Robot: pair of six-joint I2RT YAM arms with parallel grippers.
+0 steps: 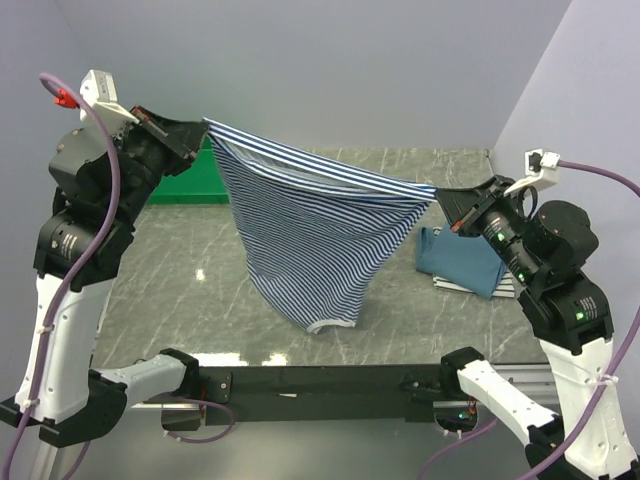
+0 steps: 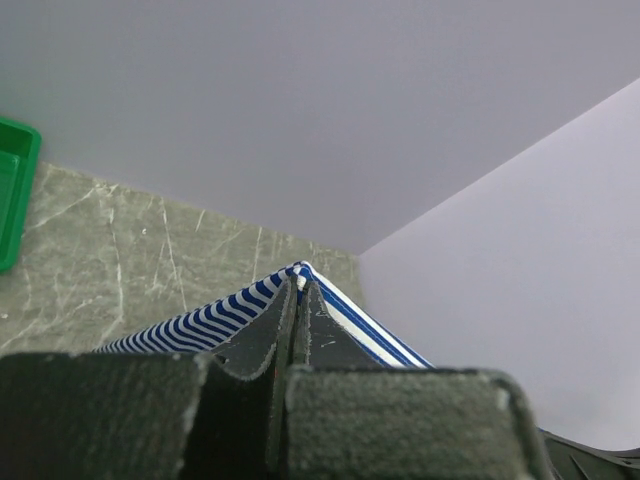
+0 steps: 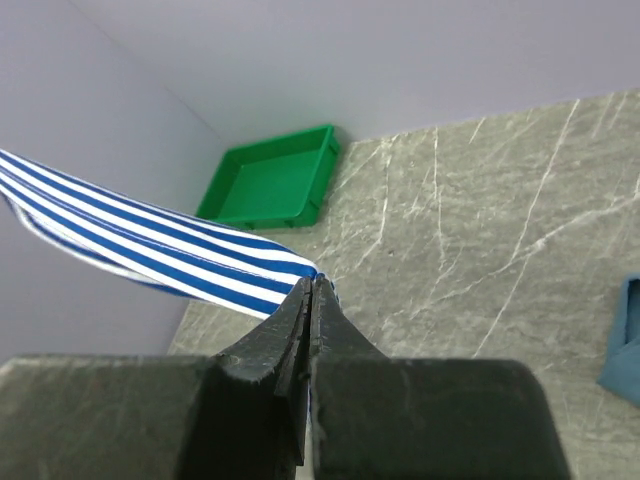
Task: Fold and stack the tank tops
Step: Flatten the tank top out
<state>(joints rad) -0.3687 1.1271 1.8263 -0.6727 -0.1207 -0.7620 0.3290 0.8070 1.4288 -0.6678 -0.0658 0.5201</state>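
A blue-and-white striped tank top hangs in the air, stretched between both arms, its white-trimmed lower end near the table. My left gripper is shut on its upper left corner; the wrist view shows striped cloth pinched at the left gripper. On the opposite corner my right gripper is shut, with striped cloth running left from the right gripper. A folded teal-blue tank top lies on the table at right, on top of a striped white one that only peeks out.
A green plastic tray sits at the back left of the marble table, partly behind the left arm, and shows in the right wrist view as the green tray. Lilac walls close in the back and both sides.
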